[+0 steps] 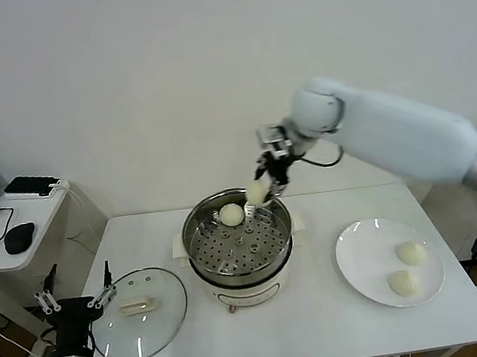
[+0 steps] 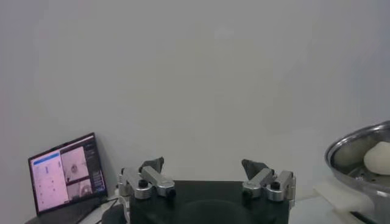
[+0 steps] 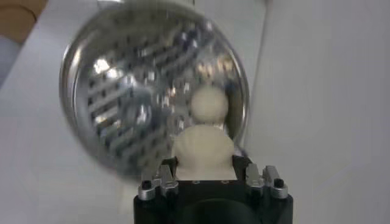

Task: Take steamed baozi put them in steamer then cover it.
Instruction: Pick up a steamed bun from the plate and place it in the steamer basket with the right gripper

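Note:
The steel steamer (image 1: pixel 239 246) stands mid-table on its cream base with one baozi (image 1: pixel 231 215) on the perforated tray at the back. My right gripper (image 1: pixel 260 192) is shut on a second baozi (image 3: pixel 203 151) and holds it just above the steamer's back right rim. The right wrist view shows the held bun between the jaws, with the tray bun (image 3: pixel 209 103) and the steamer (image 3: pixel 116 103) beyond. Two more baozi (image 1: pixel 411 254) (image 1: pixel 404 283) lie on the white plate (image 1: pixel 362 263). The glass cover (image 1: pixel 140 314) lies flat at the front left. My left gripper (image 1: pixel 76 293) is open beside it.
A side table at the far left holds a laptop (image 2: pixel 66 172), a mouse (image 1: pixel 20 237) and a black device (image 1: pixel 32 185). A cable hangs by the table's right edge. The steamer's rim (image 2: pixel 359 152) shows in the left wrist view.

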